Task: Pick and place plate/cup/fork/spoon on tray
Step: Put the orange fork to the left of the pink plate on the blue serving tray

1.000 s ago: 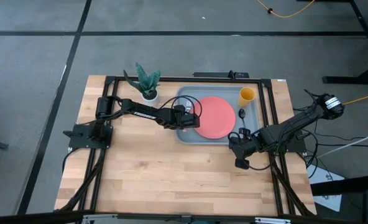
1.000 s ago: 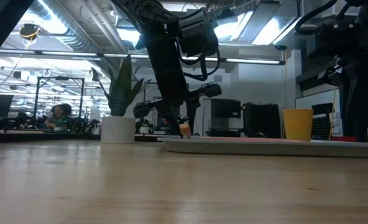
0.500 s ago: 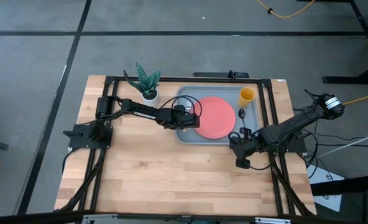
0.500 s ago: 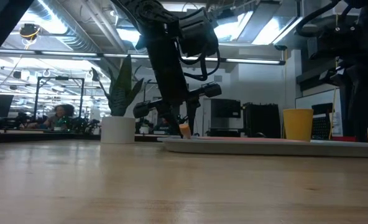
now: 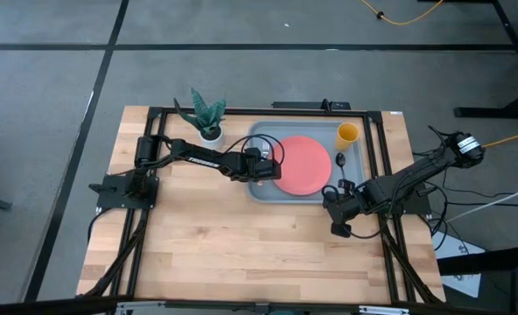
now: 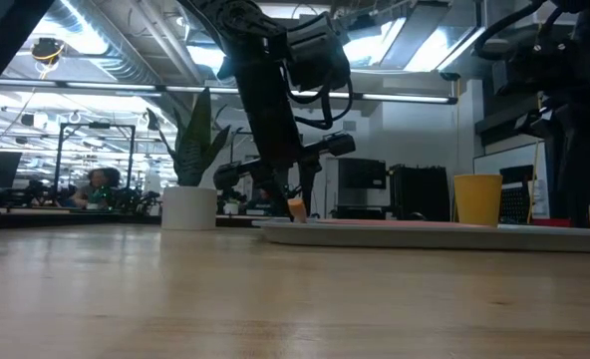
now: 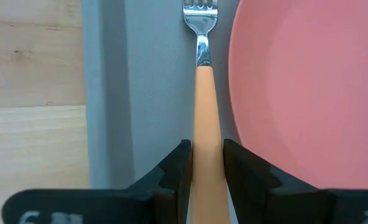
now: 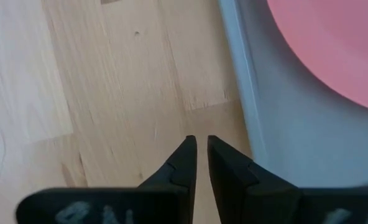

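- Over the tray's left edge, the left gripper (image 7: 202,163) pinches the fork (image 7: 204,106) by its tan wooden handle, one dark finger (image 7: 175,170) pressed on each side.
- The fork has short silver tines and is held tilted over the tray (image 5: 262,192), handle end raised, just beside the plate (image 5: 304,164), parallel to the tray's left rim.
- The plate is a flat coral-red disc filling the tray's middle.
- The cup (image 5: 347,135), a small yellow-orange one, stands upright in the tray's far right corner.
- The spoon (image 5: 340,159), dark and thin, lies on the tray between the plate and the right rim, below the cup.
- The right gripper (image 8: 198,155) hangs over bare table (image 5: 241,245) just off the tray's near right corner, its fingers nearly closed, gripping nothing.
- A potted plant (image 5: 208,116) stands beyond the tray's far left corner.
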